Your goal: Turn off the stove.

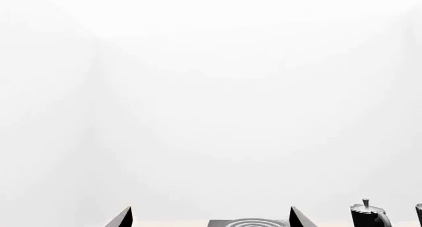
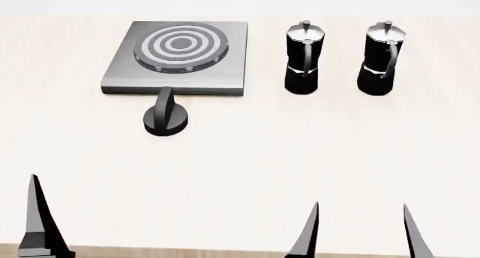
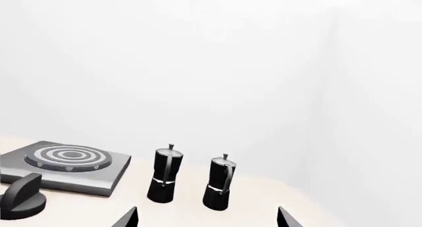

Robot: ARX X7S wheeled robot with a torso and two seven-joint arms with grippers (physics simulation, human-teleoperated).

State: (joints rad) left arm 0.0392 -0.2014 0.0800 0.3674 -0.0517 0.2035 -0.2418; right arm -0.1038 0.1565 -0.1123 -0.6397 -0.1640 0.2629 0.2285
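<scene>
In the left wrist view we see mostly white wall; only the tips of the left gripper (image 1: pixel 209 217) show, fingers spread and empty, with the stove (image 1: pixel 248 222) cut off by the frame edge between them and one moka pot (image 1: pixel 370 214) beside.

From the head view we find the stove (image 2: pixel 180 55) at the far left of the pale surface (image 2: pixel 248 162), its black knob (image 2: pixel 165 117) just in front; two moka pots stand to its right; the right gripper (image 2: pixel 358 230) has its fingers apart, holding nothing; of the left gripper we see a single finger (image 2: pixel 37 224).

In the right wrist view we see the knob (image 3: pixel 21 196) partly cropped.
</scene>
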